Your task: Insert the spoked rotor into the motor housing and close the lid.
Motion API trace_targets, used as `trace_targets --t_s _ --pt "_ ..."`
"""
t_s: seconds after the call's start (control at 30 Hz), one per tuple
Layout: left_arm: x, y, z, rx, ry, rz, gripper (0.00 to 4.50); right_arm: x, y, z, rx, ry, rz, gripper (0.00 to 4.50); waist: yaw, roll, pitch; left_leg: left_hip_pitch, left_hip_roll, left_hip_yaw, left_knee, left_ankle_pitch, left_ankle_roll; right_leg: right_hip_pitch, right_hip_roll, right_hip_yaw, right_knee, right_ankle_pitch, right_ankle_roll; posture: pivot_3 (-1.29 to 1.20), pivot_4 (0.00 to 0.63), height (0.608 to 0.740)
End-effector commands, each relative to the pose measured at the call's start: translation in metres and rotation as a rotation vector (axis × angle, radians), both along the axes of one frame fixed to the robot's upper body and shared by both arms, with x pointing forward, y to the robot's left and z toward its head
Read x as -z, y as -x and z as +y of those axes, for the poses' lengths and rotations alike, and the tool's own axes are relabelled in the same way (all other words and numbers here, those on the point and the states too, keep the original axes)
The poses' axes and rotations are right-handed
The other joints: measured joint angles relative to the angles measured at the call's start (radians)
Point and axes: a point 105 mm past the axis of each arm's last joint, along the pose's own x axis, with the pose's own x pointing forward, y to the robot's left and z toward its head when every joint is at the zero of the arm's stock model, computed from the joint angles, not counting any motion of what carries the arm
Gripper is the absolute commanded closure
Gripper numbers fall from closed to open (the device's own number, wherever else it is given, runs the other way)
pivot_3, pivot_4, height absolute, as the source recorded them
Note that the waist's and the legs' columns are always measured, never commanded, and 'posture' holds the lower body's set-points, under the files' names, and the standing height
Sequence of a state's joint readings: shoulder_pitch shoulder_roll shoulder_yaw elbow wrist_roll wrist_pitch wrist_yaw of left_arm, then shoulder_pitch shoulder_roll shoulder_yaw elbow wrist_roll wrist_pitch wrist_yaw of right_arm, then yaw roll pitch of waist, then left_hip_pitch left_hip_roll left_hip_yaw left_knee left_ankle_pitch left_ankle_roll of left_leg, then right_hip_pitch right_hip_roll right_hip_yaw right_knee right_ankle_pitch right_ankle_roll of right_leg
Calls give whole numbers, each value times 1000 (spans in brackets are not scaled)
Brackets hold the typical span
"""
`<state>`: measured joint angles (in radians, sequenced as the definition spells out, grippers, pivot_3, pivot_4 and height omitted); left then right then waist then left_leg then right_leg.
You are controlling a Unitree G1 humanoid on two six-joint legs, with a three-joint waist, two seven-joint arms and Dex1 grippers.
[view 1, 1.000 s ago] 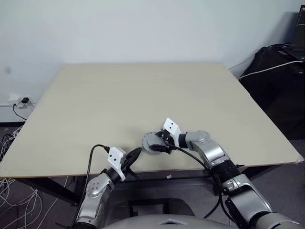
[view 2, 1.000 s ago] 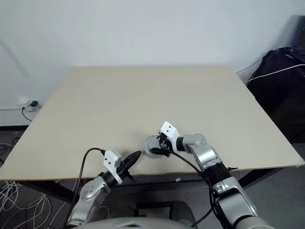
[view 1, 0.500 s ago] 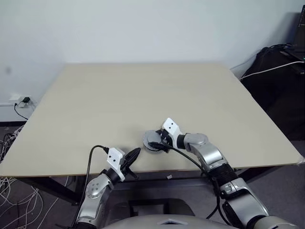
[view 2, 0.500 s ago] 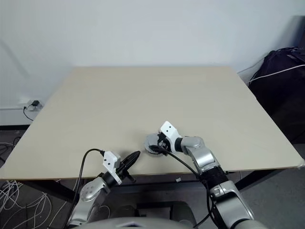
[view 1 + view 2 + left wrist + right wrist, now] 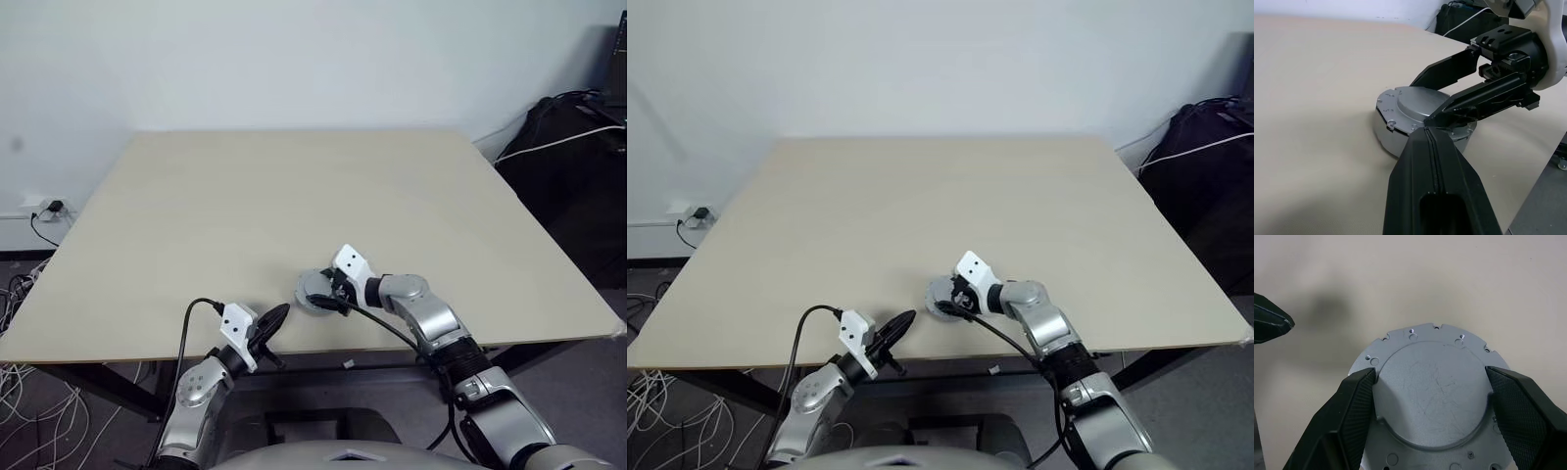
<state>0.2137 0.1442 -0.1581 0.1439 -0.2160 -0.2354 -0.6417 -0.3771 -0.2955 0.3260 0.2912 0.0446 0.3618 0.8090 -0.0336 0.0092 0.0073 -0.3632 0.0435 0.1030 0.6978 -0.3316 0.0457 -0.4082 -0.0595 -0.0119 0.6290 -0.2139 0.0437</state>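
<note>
The right hand (image 5: 1430, 396) straddles the lid (image 5: 1432, 396), its 2 black fingers (image 5: 1354, 406) spread wide and set against the disc's opposite edges. The lid sits on a round grey body lying flat near the front edge of the tabletop (image 5: 294, 196). The left hand (image 5: 271, 321) hovers level just beside it at the tabletop's edge, its fingers pressed together on nothing.

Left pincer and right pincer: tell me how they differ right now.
The left pincer is shut and empty, while the right pincer stands wide, its fingers on either side of the lid. The left one hangs at the near edge of the table; the right one is over the tabletop. Both have two black fingers.
</note>
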Motion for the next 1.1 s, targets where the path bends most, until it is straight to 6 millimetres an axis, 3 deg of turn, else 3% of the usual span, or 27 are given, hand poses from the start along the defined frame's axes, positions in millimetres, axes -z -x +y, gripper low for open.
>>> trace_targets --t_s 0.03,0.73,1.1 --pt "-10 -4 0 -6 13 -45 4500 -4 -2 1 -5 13 -11 1211 0 0 0 0 0 0 0 0 0 0 0 0 0 0 0 0 0 740" --pt "-14 -4 -3 -8 14 -47 4500 12 0 -5 1 146 33 1211 -2 2 -5 5 0 0 0 0 0 5 0 0 0 0 0 0 0 740" --pt "-15 -4 -3 -8 17 -43 4500 10 3 -2 5 101 70 1211 -2 2 -5 6 0 -1 0 0 0 5 0 0 0 0 -1 0 0 740"
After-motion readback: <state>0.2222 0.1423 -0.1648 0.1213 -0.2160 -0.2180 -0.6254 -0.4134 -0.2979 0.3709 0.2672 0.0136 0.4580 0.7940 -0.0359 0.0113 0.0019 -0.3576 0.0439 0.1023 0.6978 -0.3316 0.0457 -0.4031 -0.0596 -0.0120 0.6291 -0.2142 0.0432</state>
